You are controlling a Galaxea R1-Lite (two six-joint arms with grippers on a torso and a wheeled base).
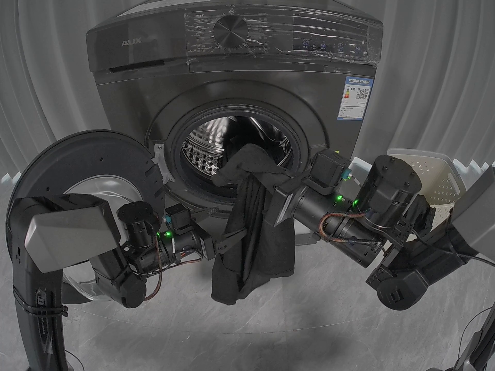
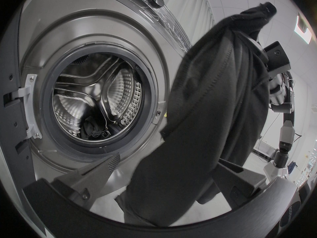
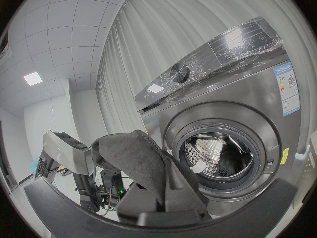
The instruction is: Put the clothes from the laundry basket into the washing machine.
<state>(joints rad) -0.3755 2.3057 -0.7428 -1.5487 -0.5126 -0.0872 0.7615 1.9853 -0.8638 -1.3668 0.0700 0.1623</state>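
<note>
A black garment (image 1: pixel 258 233) hangs in front of the washing machine's (image 1: pixel 232 78) open drum (image 1: pixel 216 140), its top bunched at the drum's mouth. My right gripper (image 1: pixel 260 176) is shut on the garment's upper part; in the right wrist view the cloth (image 3: pixel 132 156) drapes over its fingers (image 3: pixel 178 185). My left gripper (image 1: pixel 223 226) is lower and to the left, open, and the garment's (image 2: pixel 211 116) lower part hangs between its spread fingers (image 2: pixel 95 176). Another dark piece of clothing (image 2: pixel 94 129) lies inside the drum. The white laundry basket (image 1: pixel 438 173) stands to the right, behind my right arm.
The round washer door (image 1: pixel 87 166) is swung open to the left, close behind my left arm. Grey floor (image 1: pixel 258 336) lies free in front of the machine. Curtains (image 1: pixel 438 52) hang behind it.
</note>
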